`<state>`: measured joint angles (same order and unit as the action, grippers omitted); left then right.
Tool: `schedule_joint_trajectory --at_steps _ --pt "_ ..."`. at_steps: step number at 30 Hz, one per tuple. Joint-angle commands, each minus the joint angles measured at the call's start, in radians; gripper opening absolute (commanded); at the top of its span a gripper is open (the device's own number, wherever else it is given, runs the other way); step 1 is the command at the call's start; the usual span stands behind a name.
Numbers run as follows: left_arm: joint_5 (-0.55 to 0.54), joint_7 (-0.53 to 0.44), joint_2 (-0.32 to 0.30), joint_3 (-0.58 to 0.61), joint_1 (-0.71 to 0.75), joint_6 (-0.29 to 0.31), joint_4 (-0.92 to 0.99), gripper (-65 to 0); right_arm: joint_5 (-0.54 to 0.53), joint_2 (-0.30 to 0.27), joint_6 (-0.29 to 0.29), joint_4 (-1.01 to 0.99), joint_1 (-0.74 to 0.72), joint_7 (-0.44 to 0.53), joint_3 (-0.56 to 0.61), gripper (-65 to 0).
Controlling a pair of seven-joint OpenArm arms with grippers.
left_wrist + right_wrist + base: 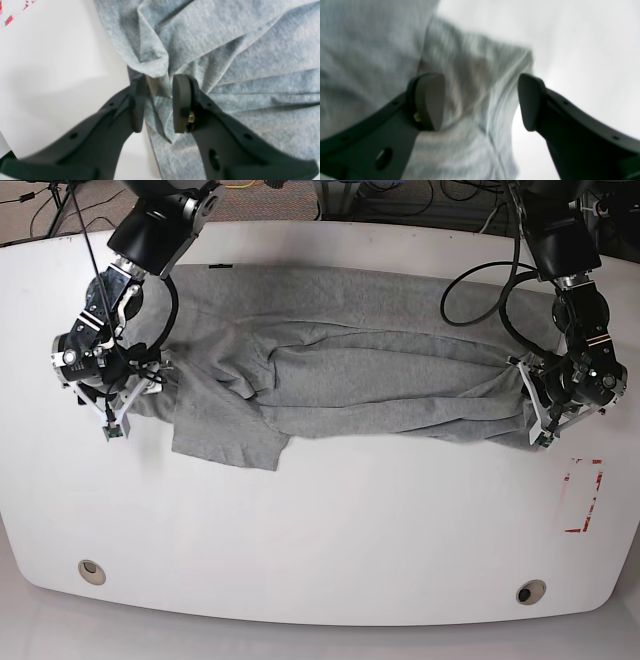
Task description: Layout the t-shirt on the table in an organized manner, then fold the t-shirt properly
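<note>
While no lettering shows on the t-shirt (340, 370), it's stretched rumpled across the table (320, 520). Left gripper (156, 105) is part open over one bunched edge near a red-outlined mark (583, 495); right gripper (480, 100) gapes wide around the other.

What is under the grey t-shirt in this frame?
The t-shirt lies stretched and rumpled across the white table, which shows all around it. Whatever sits on the tabletop beneath the cloth is covered. The red-outlined mark lies clear of the shirt.
</note>
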<state>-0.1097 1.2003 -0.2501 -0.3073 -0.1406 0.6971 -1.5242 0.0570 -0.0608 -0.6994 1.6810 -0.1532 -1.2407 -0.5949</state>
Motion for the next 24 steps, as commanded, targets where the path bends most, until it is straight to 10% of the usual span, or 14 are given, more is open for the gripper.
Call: schedule_joint_trajectory --at_steps 1,24 --pt "-0.005 -0.009 -0.013 -0.003 -0.018 0.001 -0.016 -51.0 -0.010 0.017 0.001 0.087 -0.009 -0.017 0.000 -22.0" --pt "-0.002 -0.013 -0.013 -0.002 -0.031 0.001 -0.019 -58.7 -0.009 0.137 0.001 0.100 0.079 0.008 0.105 -21.9"
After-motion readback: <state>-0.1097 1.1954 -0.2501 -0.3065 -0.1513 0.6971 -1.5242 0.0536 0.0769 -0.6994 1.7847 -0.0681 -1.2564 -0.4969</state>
